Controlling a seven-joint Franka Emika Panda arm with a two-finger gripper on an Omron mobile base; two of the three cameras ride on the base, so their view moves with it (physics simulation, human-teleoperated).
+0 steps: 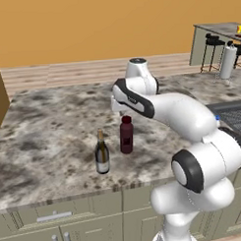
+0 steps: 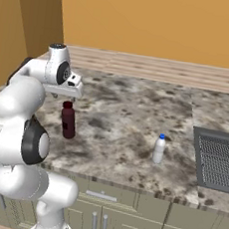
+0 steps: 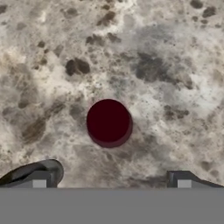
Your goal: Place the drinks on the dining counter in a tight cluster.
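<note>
One maroon bottle (image 3: 108, 122) stands upright directly below the wide-open fingers (image 3: 113, 177), its cap facing up between them, axis vertical on the desk (image 1: 49, 135).

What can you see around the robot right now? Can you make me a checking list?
Surface: marbled counter over beige drawers.
Job's things: wine bottle and maroon bottle stand upright, side by side, apart; water bottle stands upright, off alone near the grille. None is on the dining counter yet.
Clutter: white roll near the counter's far corner.
Hand: hand open, holding nothing, right above the maroon bottle's cap.
Cables: nothing seen.
Surroundings: orange walls, wood floor, black stools at the dining counter.
</note>
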